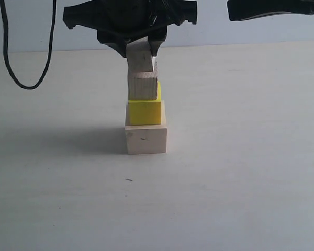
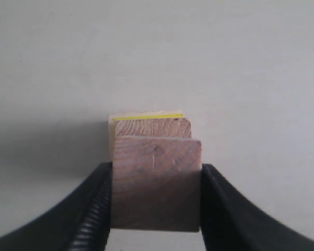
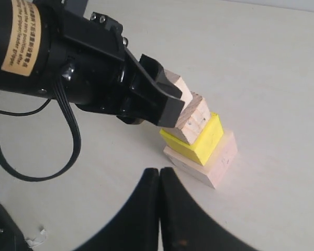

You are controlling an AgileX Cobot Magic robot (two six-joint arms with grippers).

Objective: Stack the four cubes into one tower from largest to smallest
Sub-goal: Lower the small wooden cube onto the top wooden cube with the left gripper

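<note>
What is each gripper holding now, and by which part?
Left gripper holds the smallest pale wood cube by two opposite side faces; right gripper holds nothing.

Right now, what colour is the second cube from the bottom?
Bright yellow cube, clearest in the exterior view.

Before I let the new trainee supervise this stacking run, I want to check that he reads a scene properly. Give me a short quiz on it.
1. True or false: the yellow cube sits directly on the table.
2. The smallest cube, gripped by the left end effector, is: A) level, B) tilted, C) lying on the table.
3. How many cubes stand stacked, free of any grip?

Key: 1 false, it rests on the large pale cube; 2 B; 3 three.
</note>
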